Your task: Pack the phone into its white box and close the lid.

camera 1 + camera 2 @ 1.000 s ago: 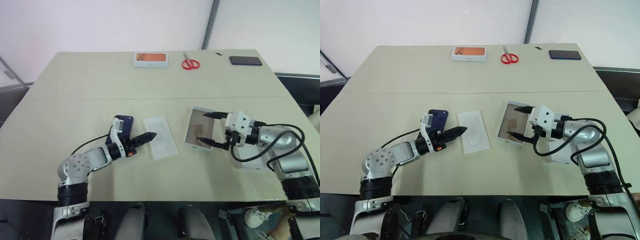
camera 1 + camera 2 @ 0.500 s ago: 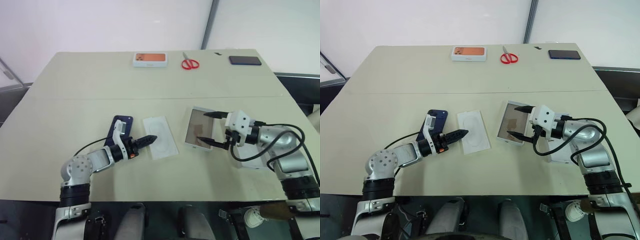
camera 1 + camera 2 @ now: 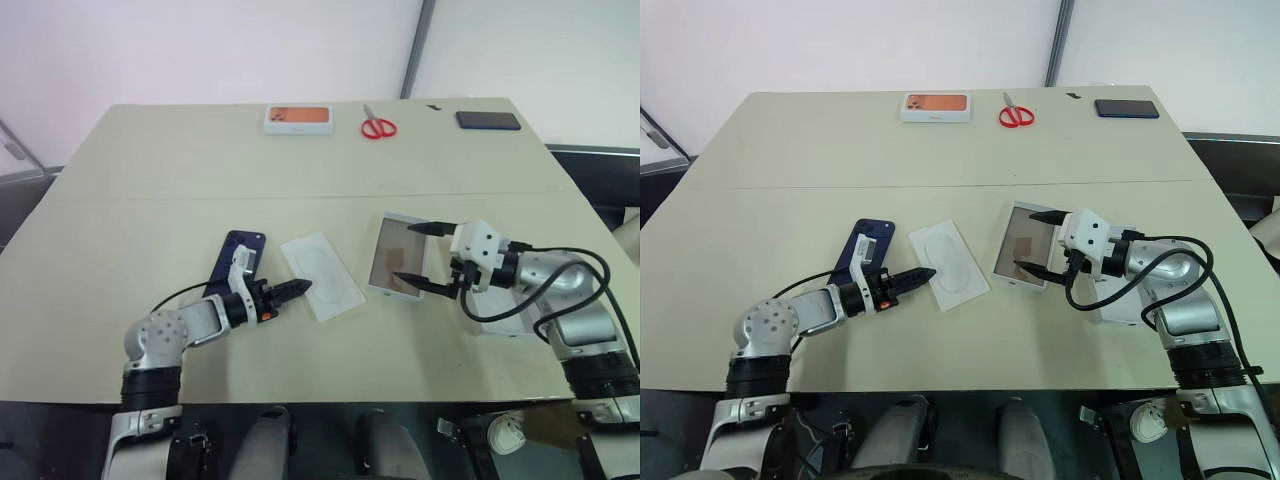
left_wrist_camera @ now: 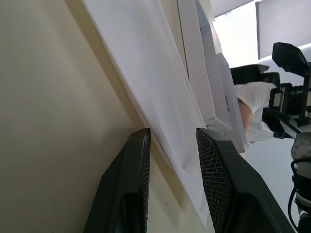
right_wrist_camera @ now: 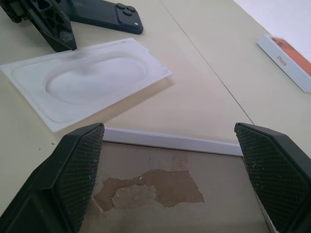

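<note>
Dark navy-blue glossy phone (image 3: 866, 251) lay flat on the beige table (image 3: 780, 150), beside the left arm and near the thin white moulded insert with an oval recess (image 3: 949, 265). The left gripper (image 3: 921, 274) had its black fingers (image 4: 132, 189) narrowed at the middle of that insert's long left edge. The right gripper (image 3: 418, 255) hung with fingers spread wide over the shallow white cardboard box (image 3: 398, 260) with its brownish floor, holding nothing.
</note>
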Robot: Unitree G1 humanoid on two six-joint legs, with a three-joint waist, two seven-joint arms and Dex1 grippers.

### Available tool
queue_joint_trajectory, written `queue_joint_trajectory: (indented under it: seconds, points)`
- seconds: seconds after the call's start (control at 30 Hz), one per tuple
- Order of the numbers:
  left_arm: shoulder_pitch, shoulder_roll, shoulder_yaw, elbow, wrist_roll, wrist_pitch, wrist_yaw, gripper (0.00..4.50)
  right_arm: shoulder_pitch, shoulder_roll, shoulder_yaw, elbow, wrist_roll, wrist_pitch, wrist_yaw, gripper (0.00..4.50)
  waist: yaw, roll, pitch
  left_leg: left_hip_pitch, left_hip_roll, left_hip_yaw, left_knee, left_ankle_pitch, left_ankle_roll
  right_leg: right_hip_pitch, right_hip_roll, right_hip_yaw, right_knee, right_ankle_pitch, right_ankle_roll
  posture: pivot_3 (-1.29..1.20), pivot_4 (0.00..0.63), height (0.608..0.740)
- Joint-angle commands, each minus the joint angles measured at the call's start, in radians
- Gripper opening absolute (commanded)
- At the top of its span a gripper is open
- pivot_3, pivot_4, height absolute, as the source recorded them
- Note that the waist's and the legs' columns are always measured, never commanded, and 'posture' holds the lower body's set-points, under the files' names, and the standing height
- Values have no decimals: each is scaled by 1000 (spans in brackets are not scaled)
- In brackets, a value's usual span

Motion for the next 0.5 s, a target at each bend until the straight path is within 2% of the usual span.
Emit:
queue_joint_trajectory:
  seconds: [0.03, 0.2, 0.37, 0.5]
  points:
    - [-13, 8, 23, 21, 5, 20, 23, 1606, -13, -7, -21, -38, 5, -7, -9, 4500, 1, 0, 0, 0, 0, 0, 0, 0, 0, 0, 0, 0, 0, 0, 0, 0, 150, 740]
    - [-20, 8, 15, 28, 18, 25, 32, 52, -12, -4, -19, -44, 3, -6, -15, 4500, 1, 1, -1, 1, 0, 0, 0, 0, 0, 1, 0, 0, 0, 0, 0, 0, 150, 740]
    - [-30, 15, 19, 27, 12, 48, 38, 52, -4, -8, -17, -49, 5, -4, -12, 4500, -2, 1, 0, 2, 0, 0, 0, 0, 0, 2, 0, 0, 0, 0, 0, 0, 150, 740]
    - [-74, 22, 86, 43, -41, 90, 58, 52, 29, -2, -4, -110, 55, 70, 16, 4500, -3, 1, 0, 2, 0, 0, 0, 0, 0, 1, 0, 0, 0, 0, 0, 0, 150, 740]
